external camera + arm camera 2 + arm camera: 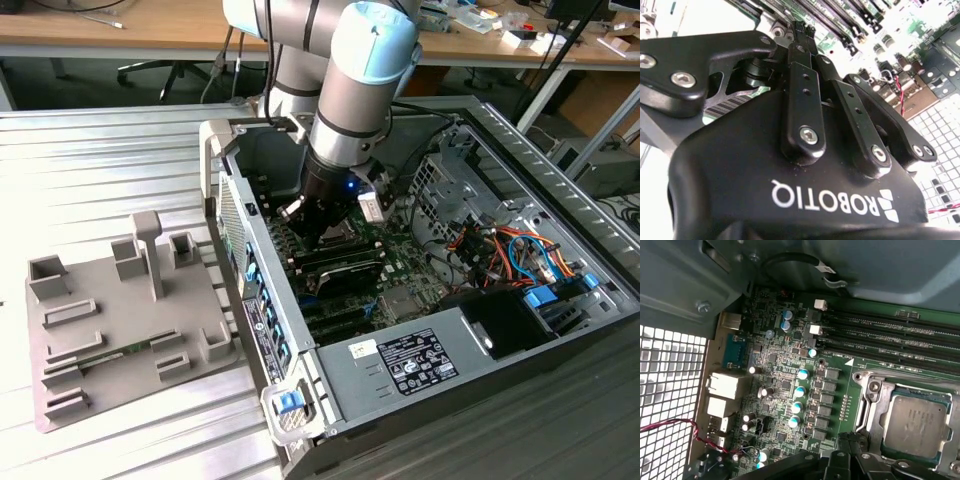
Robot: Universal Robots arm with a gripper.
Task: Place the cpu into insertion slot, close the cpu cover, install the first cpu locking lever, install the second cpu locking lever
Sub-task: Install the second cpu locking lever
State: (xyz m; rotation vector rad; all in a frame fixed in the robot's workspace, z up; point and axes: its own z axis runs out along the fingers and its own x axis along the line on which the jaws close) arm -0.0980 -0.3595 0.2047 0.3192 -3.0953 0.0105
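I read the cpu (pixel 913 426) as already seated in the insertion slot (pixel 875 412), just beside the gripper (pixel 852 442) tips. In the second wrist view the gripper fingers (pixel 801 37) look pressed together, holding nothing. The cpu cover (pixel 871 390) frames the chip.

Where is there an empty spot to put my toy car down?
On the ribbed metal table, behind the grey fixture plate and beside the computer case on the exterior view's left. Inside the case it is crowded: the gripper, cables and circuit board.
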